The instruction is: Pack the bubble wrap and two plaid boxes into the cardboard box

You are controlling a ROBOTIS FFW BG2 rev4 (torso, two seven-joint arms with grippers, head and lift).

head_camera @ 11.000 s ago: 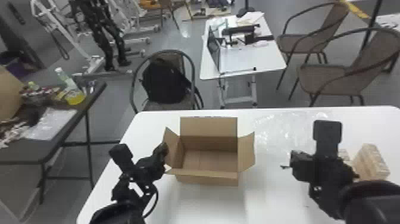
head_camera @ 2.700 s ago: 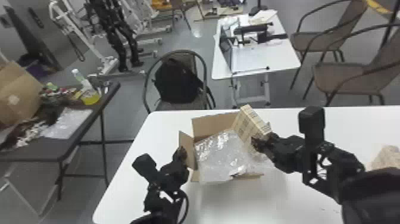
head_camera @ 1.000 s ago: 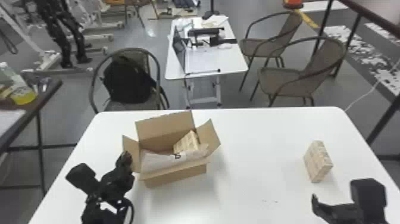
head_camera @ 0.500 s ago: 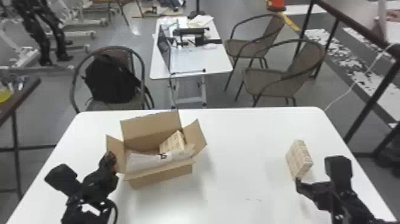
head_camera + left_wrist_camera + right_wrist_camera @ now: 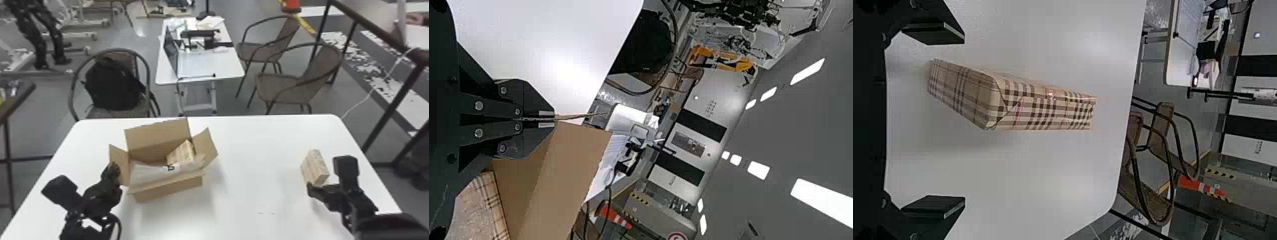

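Packed: bubble wrap (image 5: 148,172) and one plaid box (image 5: 182,153), both inside open cardboard box (image 5: 169,189). Left to pack: second plaid box (image 5: 314,168), on table (image 5: 255,188) just ahead of right gripper (image 5: 960,120), spread wide, empty. Pinched in left gripper (image 5: 548,119): side flap (image 5: 569,175).

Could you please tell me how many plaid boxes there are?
2: one plaid box inside the cardboard box, the other on the white table to its right. Bubble wrap may hide more inside.
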